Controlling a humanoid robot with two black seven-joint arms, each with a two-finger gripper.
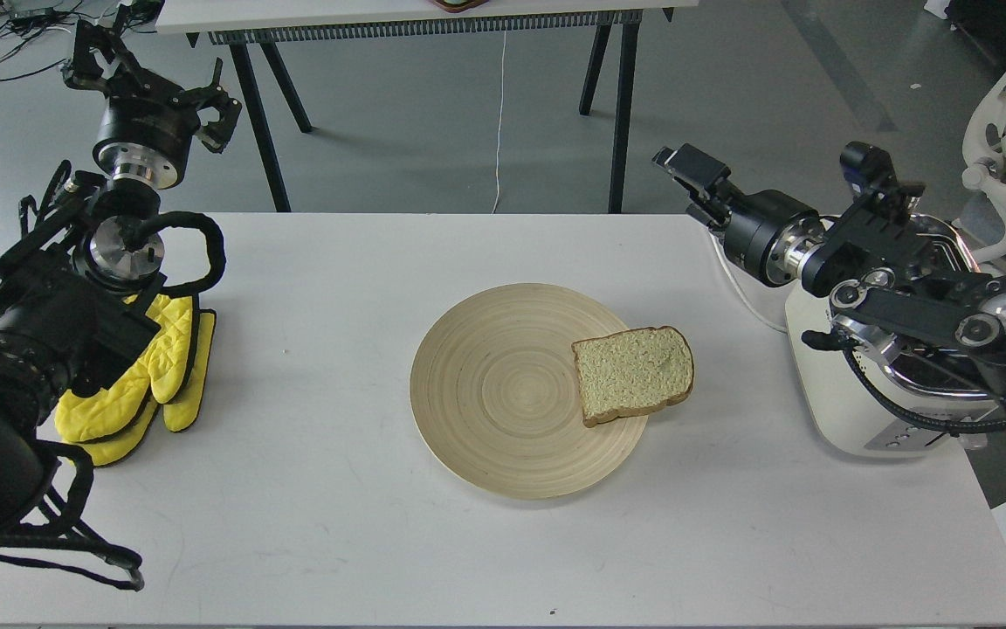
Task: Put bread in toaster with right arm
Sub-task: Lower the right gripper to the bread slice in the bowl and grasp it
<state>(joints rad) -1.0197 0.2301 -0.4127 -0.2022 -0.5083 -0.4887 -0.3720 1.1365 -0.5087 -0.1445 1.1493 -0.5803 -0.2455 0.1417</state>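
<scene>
The bread [633, 374] lay flat on the right edge of a round wooden plate [503, 393], its right side overhanging the rim above the white worktop [311, 489]. The plate sat near the middle of the worktop. To the right of the plate stood the toaster [852, 411], largely covered by the right arm [905, 279], with a white cord [743, 293] running behind it. The right arm's fingers [686, 170] pointed away beyond the plate, up and to its right, well apart from the bread; I could not tell whether they were open or closed, and they held nothing visible. Left of the plate lay yellow oven mitts [149, 376]. Above these the left arm's fingers [154, 74] were spread open and empty.
</scene>
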